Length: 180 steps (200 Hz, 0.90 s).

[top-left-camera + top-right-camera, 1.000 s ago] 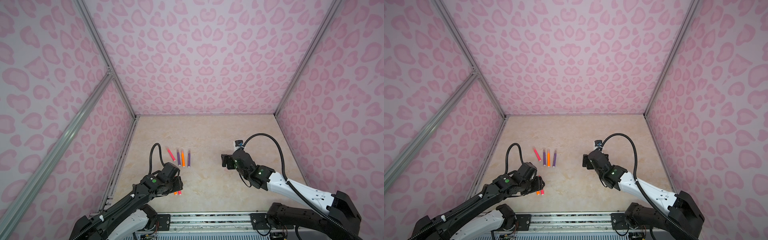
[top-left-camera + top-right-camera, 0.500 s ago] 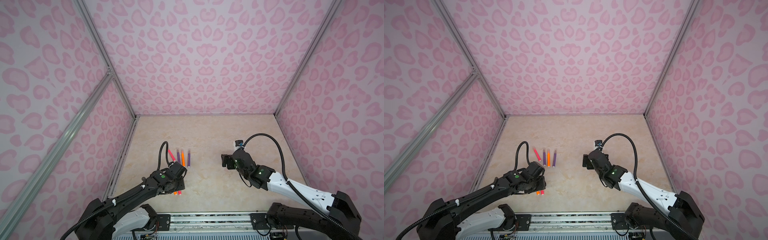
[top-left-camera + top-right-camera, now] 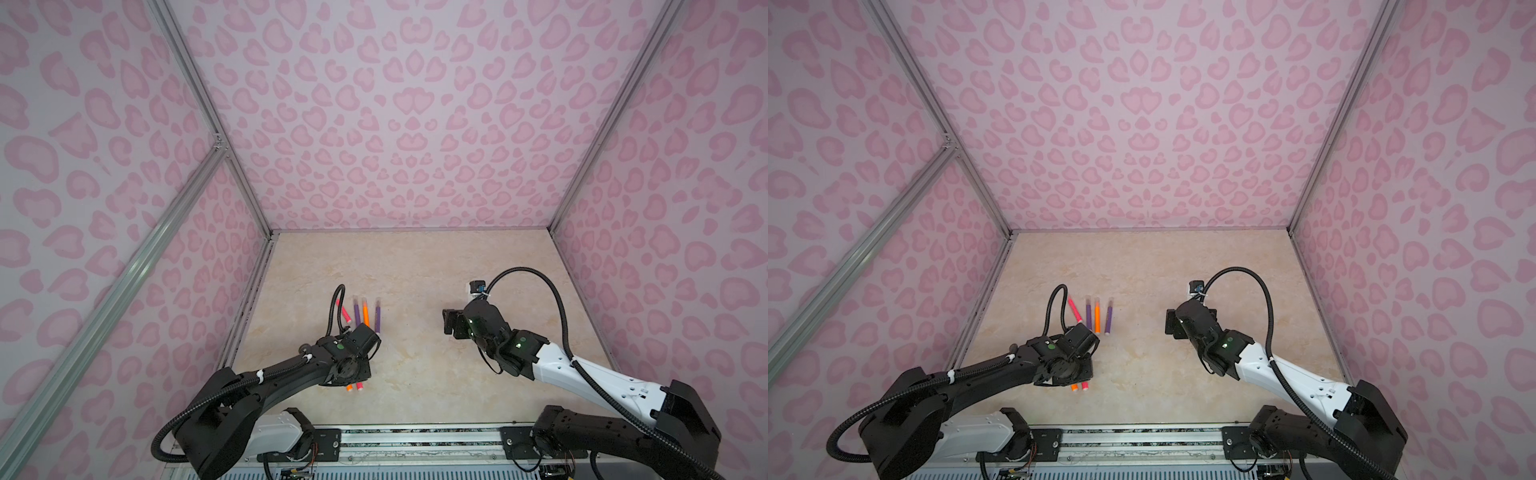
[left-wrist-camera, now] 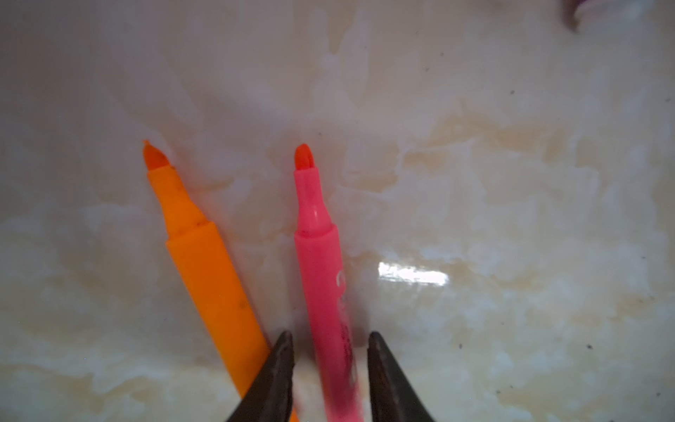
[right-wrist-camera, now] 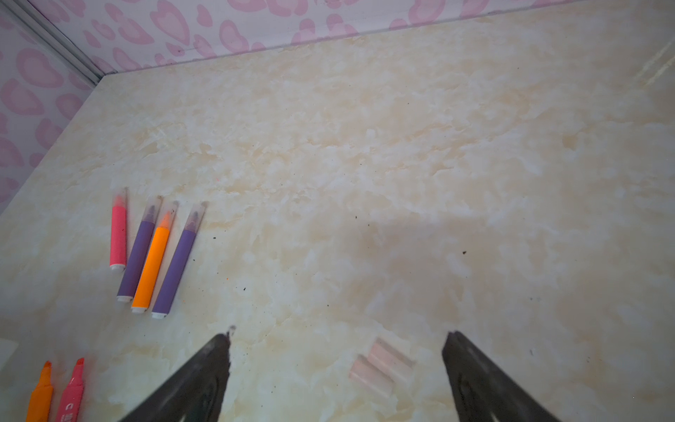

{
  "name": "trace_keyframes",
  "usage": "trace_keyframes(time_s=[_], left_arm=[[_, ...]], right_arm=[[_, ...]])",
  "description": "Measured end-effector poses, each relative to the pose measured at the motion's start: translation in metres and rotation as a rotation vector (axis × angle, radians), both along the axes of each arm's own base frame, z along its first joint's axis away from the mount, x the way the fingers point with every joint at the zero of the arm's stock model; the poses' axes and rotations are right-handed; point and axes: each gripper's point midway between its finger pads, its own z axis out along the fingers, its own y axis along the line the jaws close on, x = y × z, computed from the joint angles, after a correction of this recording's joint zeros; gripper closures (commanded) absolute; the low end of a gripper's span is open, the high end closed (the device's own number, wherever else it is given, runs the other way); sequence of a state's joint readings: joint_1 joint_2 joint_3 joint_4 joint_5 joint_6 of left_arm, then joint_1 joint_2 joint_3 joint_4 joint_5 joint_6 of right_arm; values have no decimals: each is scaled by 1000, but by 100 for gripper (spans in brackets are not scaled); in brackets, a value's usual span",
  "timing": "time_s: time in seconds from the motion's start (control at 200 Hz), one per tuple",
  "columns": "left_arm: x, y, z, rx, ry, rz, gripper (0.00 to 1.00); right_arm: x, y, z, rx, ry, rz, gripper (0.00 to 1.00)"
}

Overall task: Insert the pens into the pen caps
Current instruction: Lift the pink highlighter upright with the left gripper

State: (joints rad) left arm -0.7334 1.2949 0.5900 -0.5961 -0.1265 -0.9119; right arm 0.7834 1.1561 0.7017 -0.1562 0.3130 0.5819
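1. Left pincer (image 4: 329, 334) stands narrowly apart astride the pink pen (image 4: 321, 277) on the tabletop (image 5: 401, 164); a sliver of gap shows each side; nothing gripped yet.
2. Orange pen (image 4: 204, 270) lies just beside the pink pen, the pincer's near side overlapping its barrel; closure may trap or nudge it, skewing the pick.
3. The hold sits well behind the pink pen's tip; it may pivot under insertion.
4. Right pincer (image 5: 339, 332) gapes wide, empty, over two pen caps (image 5: 381, 365) well apart from the pink pen; the caps touch each other; it may seize both.

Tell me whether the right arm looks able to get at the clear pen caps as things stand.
Probably yes: the clear pen caps lie on the bare table between the fingers of the open right claw, with nothing over them.
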Motion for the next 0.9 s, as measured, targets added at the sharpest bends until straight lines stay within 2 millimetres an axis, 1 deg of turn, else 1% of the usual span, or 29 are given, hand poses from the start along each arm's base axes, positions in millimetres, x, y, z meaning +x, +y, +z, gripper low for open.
trace_keyframes(time_s=[0.24, 0.4, 0.47, 0.53, 0.59, 0.72, 0.78, 0.845, 0.9], left_arm=[[5, 0, -1, 37, -7, -9, 97], [9, -3, 1, 36, -15, -19, 98], [13, -9, 9, 20, -19, -33, 97], [26, -22, 26, -10, -57, -66, 97], [44, -39, 53, -63, -122, -102, 97], [87, -84, 134, -200, -322, -210, 97], [102, -102, 166, -255, -414, -264, 97], [115, -121, 190, -316, -504, -325, 97], [121, -135, 196, -360, -557, -375, 97]], right_arm=[[0, 0, 0, 0, 0, -1, 8], [0, 0, 1, 2, 0, -2, 9], [0, -1, 4, 10, -9, -4, 8], [-1, -2, 6, 22, -17, -1, 8], [-5, -1, 7, 43, -19, 15, 7], [-12, 0, 15, 102, -53, 42, 4], [-16, 0, 16, 130, -67, 58, 4], [-20, 1, 21, 164, -81, 78, 3], [-23, 4, 28, 203, -99, 104, 3]])
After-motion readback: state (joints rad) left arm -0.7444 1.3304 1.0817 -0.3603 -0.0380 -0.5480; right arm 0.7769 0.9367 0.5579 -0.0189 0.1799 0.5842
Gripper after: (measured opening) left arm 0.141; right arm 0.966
